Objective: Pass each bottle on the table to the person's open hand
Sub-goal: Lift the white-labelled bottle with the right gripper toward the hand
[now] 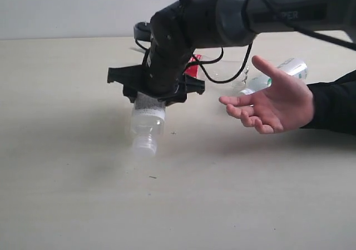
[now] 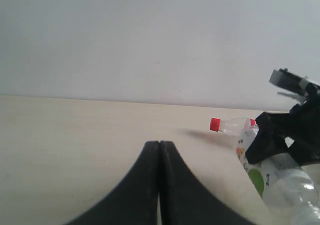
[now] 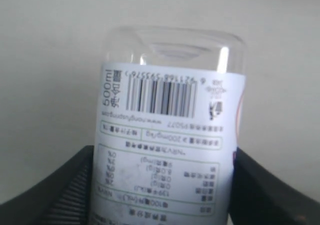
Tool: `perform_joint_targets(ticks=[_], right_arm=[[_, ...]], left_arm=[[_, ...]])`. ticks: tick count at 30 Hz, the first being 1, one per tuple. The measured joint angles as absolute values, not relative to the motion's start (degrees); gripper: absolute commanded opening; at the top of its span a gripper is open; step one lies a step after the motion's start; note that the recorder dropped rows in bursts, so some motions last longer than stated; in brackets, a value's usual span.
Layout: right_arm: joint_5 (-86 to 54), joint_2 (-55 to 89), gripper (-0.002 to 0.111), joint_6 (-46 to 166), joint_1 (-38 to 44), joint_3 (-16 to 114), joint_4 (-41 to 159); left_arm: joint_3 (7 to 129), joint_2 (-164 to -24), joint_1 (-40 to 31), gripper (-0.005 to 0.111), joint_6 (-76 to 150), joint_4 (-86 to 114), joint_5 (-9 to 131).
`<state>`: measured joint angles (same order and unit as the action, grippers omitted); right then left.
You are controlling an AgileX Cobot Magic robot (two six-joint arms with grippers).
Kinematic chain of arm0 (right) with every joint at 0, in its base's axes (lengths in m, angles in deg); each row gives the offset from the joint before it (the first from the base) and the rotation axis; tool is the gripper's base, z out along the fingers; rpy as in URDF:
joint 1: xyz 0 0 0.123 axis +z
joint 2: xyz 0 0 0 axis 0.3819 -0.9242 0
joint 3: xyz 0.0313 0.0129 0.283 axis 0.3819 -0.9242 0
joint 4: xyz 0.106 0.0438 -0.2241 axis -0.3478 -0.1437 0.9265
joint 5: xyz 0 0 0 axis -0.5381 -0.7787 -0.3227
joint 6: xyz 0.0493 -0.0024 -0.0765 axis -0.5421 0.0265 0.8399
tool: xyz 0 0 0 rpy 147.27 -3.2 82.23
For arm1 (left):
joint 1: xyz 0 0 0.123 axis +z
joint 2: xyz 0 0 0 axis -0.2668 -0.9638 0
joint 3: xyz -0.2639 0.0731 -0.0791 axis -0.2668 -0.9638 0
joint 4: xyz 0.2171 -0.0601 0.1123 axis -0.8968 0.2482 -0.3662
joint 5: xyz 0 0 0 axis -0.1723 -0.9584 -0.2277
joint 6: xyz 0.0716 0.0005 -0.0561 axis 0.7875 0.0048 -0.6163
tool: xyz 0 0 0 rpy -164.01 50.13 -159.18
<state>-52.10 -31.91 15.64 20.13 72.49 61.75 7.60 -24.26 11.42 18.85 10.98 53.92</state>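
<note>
My right gripper (image 1: 149, 101) is shut on a clear bottle (image 1: 147, 122) with a white, green-printed label. The bottle hangs tilted, its white cap (image 1: 145, 146) pointing down at the table (image 1: 67, 194). In the right wrist view the bottle (image 3: 167, 135) fills the space between both fingers (image 3: 60, 190), base end away from the camera. The person's open hand (image 1: 275, 103) waits palm up to the right of the held bottle. A red-capped slim bottle (image 2: 230, 125) lies behind the arm. Another clear bottle (image 1: 281, 73) lies behind the hand. My left gripper (image 2: 160, 146) is shut and empty.
The right arm (image 1: 250, 14) stretches in from the upper right, across the lying bottles. The person's dark sleeve (image 1: 334, 103) rests on the table at the right edge. A pale wall (image 2: 150, 40) stands behind the table.
</note>
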Motion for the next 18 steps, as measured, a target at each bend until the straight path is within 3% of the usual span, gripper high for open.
perform_joint_targets(ticks=[18], right_arm=[[-62.9,-12.9,0.0,37.4,20.1,72.5,57.3]], left_arm=[[7.6,-24.3,11.4,0.0,18.9,11.0,53.9]])
